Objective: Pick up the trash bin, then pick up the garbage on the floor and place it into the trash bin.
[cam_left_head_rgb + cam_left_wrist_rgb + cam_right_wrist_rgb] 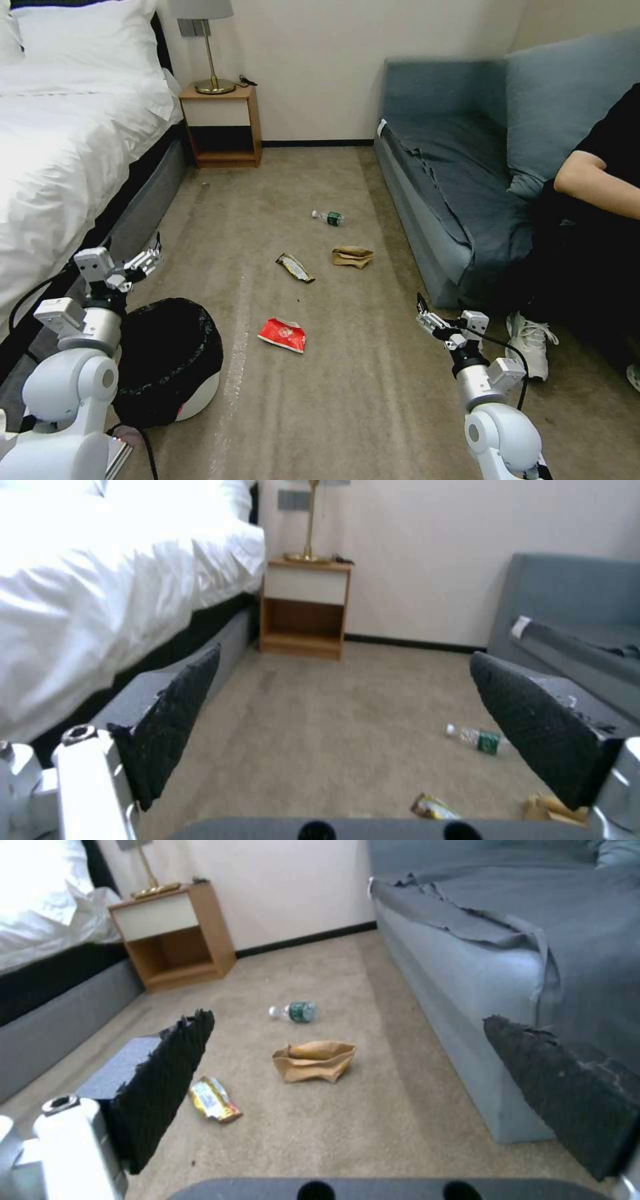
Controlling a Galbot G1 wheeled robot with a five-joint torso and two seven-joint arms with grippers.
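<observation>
Hovering spread above the trash bin (170, 363), left end effector (148, 259); right end effector (427, 319) spread too.

Beige carpet (373, 400) runs between a white-sheeted bed (60, 140) and a blue-grey sofa (467, 153). A wooden nightstand (223, 127) bearing a brass lamp (210, 47) stands against the cream wall (320, 60), above a dark baseboard (317, 143).
</observation>
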